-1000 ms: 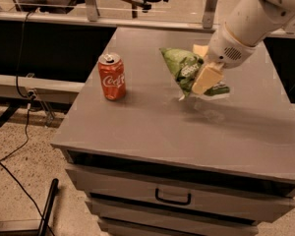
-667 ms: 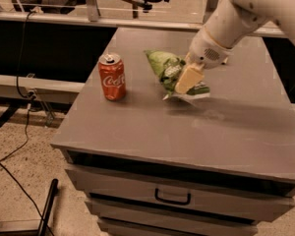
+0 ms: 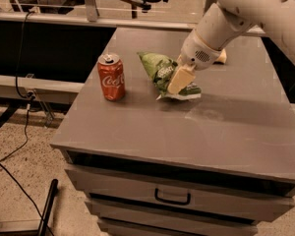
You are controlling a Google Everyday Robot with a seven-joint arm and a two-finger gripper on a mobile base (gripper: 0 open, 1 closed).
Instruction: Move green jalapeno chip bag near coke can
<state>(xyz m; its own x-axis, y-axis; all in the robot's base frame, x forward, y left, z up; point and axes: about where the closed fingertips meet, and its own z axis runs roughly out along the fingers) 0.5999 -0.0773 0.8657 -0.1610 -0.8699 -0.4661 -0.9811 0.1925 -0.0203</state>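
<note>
The green jalapeno chip bag (image 3: 159,71) is a crinkled shiny green bag, tilted on the grey cabinet top (image 3: 226,132) a short way right of the coke can. The coke can (image 3: 111,77) is red with white script and a silver top, and it stands upright near the left edge. My gripper (image 3: 179,80) comes down from the upper right on a white arm and is opening at the bag's right side. A cream-coloured finger (image 3: 181,78) lies across the front of the bag. The bag's lower edge touches or nearly touches the top.
A small tan object (image 3: 220,57) lies on the top behind the arm. The cabinet has drawers with a dark handle (image 3: 172,199) at the front. Cables (image 3: 19,53) and a black rail run along the floor at the left.
My gripper has carried the bag leftward and lower, from the cabinet's middle right to a spot close beside the coke can. The can has not moved.
</note>
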